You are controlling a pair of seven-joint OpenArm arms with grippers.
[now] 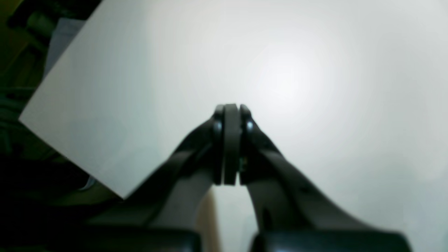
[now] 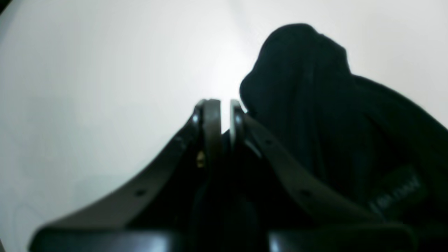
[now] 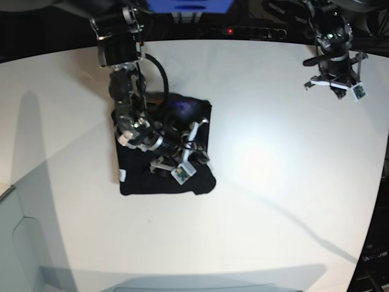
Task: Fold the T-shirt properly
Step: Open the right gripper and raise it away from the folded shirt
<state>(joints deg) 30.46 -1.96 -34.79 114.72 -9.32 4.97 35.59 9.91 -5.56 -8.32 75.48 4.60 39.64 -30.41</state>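
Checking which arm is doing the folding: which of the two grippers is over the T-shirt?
The right gripper, on the base view's left, sits over the black T-shirt. The left gripper hangs shut over bare white table, far from the fabric.

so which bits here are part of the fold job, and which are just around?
Job:
- T-shirt, black, bunched on the table
- right claw, over the shirt with nothing between its jaws
- left claw, shut, away from the shirt

Just around:
- white table
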